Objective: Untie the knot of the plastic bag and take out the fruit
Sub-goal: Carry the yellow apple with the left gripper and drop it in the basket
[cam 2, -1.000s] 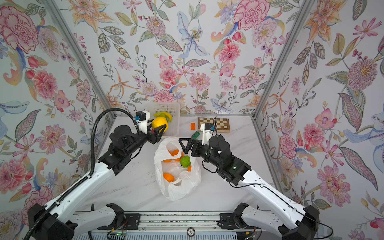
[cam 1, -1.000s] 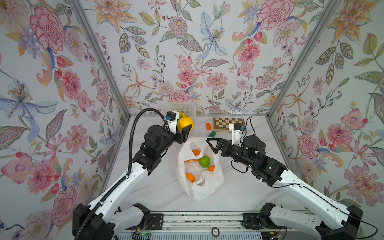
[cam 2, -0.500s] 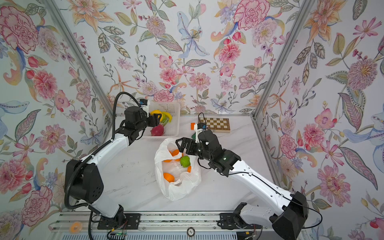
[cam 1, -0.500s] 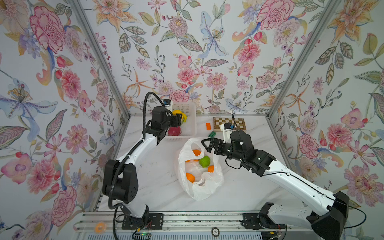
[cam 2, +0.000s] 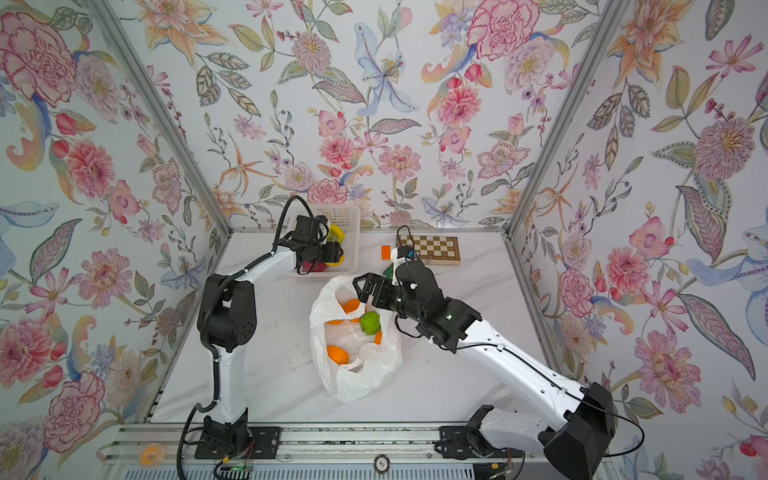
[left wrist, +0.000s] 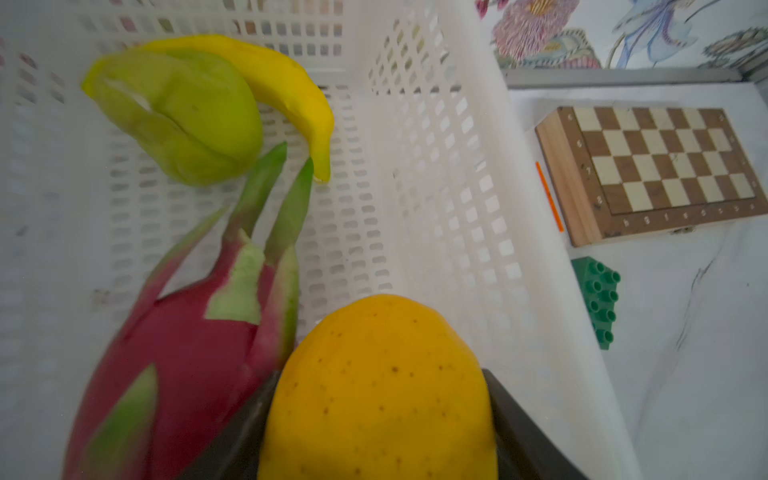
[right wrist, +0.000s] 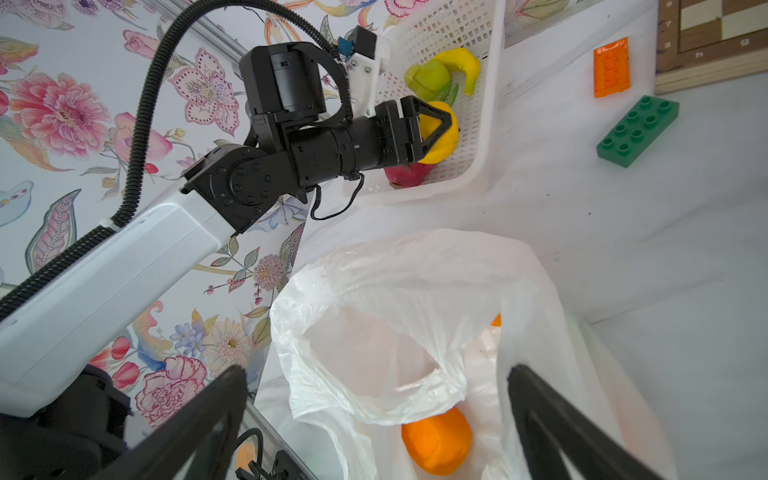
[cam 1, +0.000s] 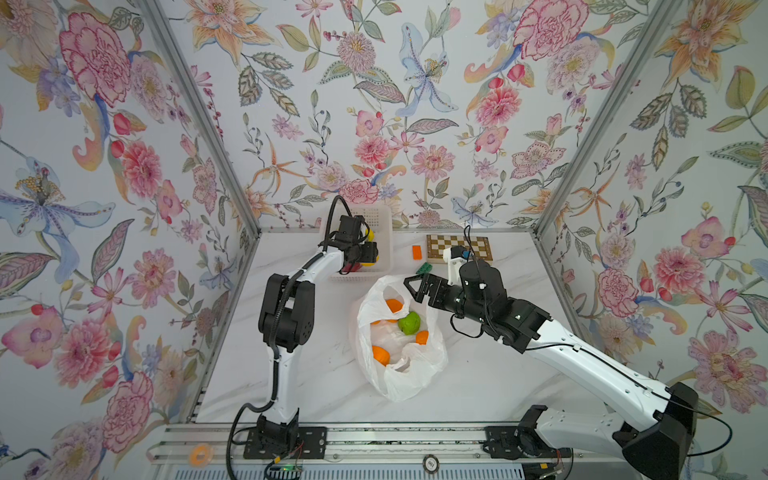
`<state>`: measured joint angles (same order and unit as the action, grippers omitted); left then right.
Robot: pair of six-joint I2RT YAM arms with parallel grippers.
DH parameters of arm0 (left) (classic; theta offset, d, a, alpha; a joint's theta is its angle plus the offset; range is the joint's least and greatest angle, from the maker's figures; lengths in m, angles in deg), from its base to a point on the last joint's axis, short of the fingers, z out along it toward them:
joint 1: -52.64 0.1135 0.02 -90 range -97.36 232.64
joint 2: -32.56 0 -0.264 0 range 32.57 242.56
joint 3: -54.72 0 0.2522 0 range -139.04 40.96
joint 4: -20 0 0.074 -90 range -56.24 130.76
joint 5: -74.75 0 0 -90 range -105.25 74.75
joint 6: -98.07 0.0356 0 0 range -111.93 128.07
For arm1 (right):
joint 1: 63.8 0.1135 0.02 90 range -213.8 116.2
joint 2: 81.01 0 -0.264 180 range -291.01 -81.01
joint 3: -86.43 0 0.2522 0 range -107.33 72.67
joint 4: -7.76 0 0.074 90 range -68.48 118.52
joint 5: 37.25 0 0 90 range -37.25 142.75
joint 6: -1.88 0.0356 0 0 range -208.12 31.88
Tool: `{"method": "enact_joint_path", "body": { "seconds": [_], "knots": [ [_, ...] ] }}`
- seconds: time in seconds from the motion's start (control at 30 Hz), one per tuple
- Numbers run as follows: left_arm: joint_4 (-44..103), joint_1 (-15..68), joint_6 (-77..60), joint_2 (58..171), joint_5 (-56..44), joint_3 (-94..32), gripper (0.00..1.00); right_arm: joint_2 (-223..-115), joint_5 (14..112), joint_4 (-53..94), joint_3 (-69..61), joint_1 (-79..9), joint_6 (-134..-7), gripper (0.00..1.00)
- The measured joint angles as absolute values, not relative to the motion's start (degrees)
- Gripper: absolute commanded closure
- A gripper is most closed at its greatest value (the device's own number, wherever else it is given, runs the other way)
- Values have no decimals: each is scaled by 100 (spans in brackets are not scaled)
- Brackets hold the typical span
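Left gripper (right wrist: 434, 126) holds the yellow fruit (left wrist: 382, 386) in the basket (left wrist: 457, 166), 11 o'clock of the bag (cam 1: 415, 374): drop-off, so release comes next. Right gripper (cam 1: 415, 286) gapes wide over the bag.

Left arm moved a lot. A second ago my left fingers (cam 1: 369, 254) hang over the surface at the far-left edge of the plastic bag (cam 1: 399, 374), carrying the yellow fruit (left wrist: 374, 386). Now they're inside the basket (cam 1: 384, 220), and the fruit is down just beside the dragon fruit (left wrist: 187, 365). Can't tell if it's touching the basket floor. To get there my left elbow has swung in and forward over the table, and the forearm now runs toward the back wall. My right fingers (cam 1: 415, 289) have crept slightly left along the bag's far rim and now hang over its mouth.
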<state>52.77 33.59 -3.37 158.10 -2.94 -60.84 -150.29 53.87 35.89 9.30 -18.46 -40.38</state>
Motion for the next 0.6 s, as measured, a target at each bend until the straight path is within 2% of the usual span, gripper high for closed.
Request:
{"method": "enact_joint_path", "body": {
  "seconds": [0.2,0.3,0.4,0.6],
  "knots": [
    [5587,3187,-230,16282,-528,-6398,44,-15029,5372,3589,934,-1846,-4007,1],
    [5686,3185,-186,16391,-578,-6529,35,-15029,5374,3591,934,-1846,-4005,1],
    [5712,3185,-147,16394,-641,-6584,22,-15029,5374,3589,934,-1846,-4005,1],
    [5611,3185,-97,16297,-668,-6409,11,-15025,5374,3591,934,-1846,-3987,1]
  ]
}}
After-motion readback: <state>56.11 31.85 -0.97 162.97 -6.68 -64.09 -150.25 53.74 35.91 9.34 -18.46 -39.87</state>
